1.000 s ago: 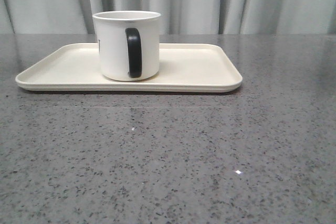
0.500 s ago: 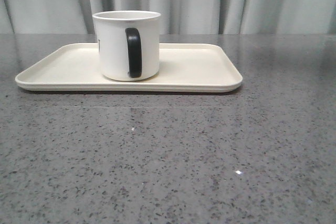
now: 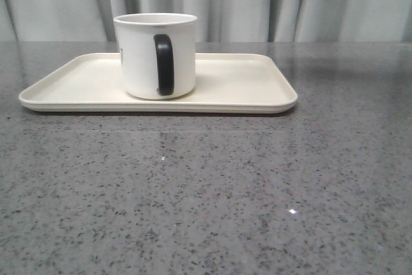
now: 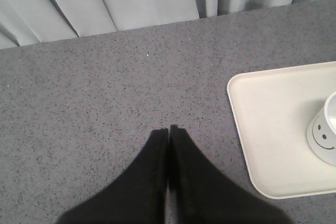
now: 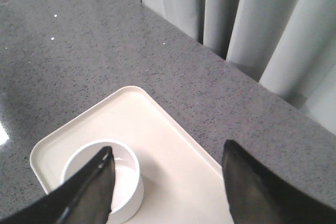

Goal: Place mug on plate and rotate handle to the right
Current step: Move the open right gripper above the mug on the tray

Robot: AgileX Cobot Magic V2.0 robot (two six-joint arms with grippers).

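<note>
The mug (image 3: 155,56) stands upright on the plate (image 3: 244,88), handle (image 3: 163,64) facing near. It is probably rigid, light and glossy-slick; grip across the rim. Left tool (image 4: 168,130) is pressed together; right tool (image 5: 167,162) is spread above the mug.

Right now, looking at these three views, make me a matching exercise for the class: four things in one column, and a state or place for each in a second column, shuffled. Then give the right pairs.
Column 1
1. mug
2. handle
3. left claw
4. right claw

Column 2
A. fingers pressed together, over bare grey table
B. black, facing the front camera
C. fingers spread wide, above the plate
D. upright on the plate, left of its middle

Pairs: 1-D, 2-B, 3-A, 4-C
</note>
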